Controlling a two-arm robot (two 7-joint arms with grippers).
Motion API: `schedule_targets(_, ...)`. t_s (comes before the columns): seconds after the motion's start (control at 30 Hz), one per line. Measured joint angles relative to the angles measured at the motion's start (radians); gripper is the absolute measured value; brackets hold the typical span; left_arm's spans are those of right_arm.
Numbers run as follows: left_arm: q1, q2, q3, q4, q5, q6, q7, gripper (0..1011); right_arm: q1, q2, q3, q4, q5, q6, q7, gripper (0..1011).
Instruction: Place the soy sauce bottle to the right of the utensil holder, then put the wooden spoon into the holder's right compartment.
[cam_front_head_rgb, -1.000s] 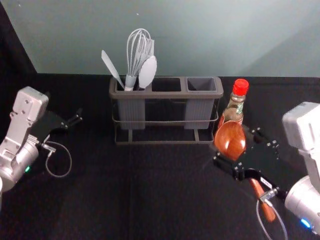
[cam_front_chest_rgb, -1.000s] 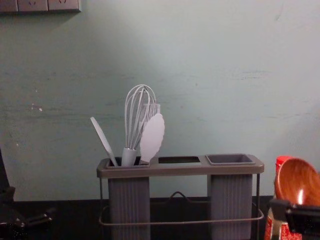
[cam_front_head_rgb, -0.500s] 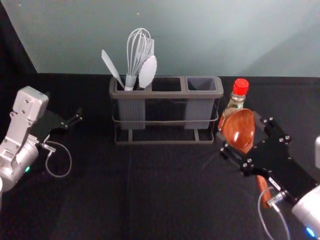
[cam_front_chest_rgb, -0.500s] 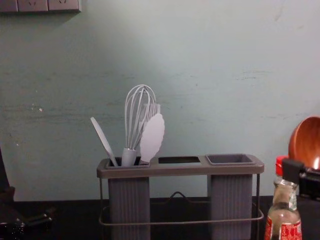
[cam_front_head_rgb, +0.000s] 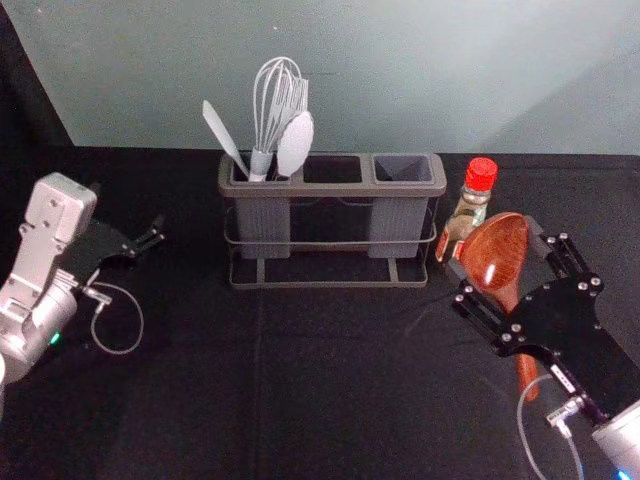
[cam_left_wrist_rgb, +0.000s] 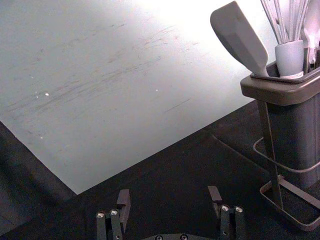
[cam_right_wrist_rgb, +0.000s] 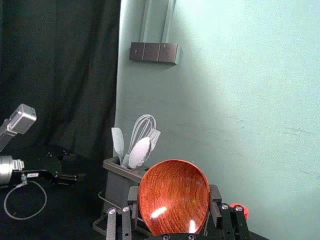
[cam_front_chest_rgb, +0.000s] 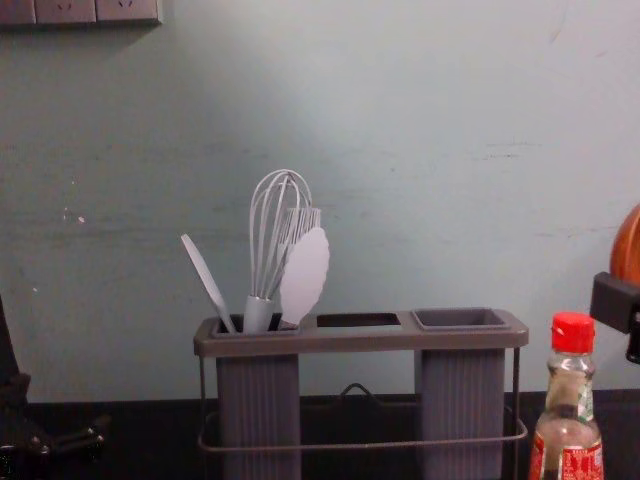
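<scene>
My right gripper (cam_front_head_rgb: 503, 257) is shut on the bowl of the wooden spoon (cam_front_head_rgb: 492, 256), holding it up with the handle hanging down. In the right wrist view, the gripper (cam_right_wrist_rgb: 174, 196) has a finger at each side of the bowl (cam_right_wrist_rgb: 173, 200). The red-capped soy sauce bottle (cam_front_chest_rgb: 571, 410) stands upright, right of the utensil holder (cam_front_chest_rgb: 362, 342), with the spoon partly over it in the head view. The holder's right compartment (cam_front_head_rgb: 403, 168) has nothing in it. My left gripper (cam_front_head_rgb: 150, 240) is parked at the left; in its wrist view the gripper (cam_left_wrist_rgb: 170, 197) is open and holds nothing.
A whisk (cam_front_head_rgb: 276, 100), a white spoon (cam_front_head_rgb: 295, 145) and other pale utensils stick up from the holder's left compartment. The wall (cam_front_head_rgb: 400, 70) rises behind the black-covered table (cam_front_head_rgb: 330, 390). Bare cloth lies in front of the holder.
My right gripper has carried the spoon rightward, and higher in the chest view, uncovering the bottle there. Bottle and holder keep their places over the last half second; the left arm is still.
</scene>
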Motion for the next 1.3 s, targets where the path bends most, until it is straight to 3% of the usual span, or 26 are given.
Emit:
schedule_targets(0.17,0.0,0.0,0.0,0.0,0.0,0.0,0.0,1011,-0.002,-0.004,0.0,0.011,0.004,-0.021,0.001,837)
schedule_targets(1.3,0.0,0.0,0.0,0.0,0.0,0.0,0.0,1011,-0.003,-0.008,-0.001,0.01,-0.001,-0.012,-0.004,837)
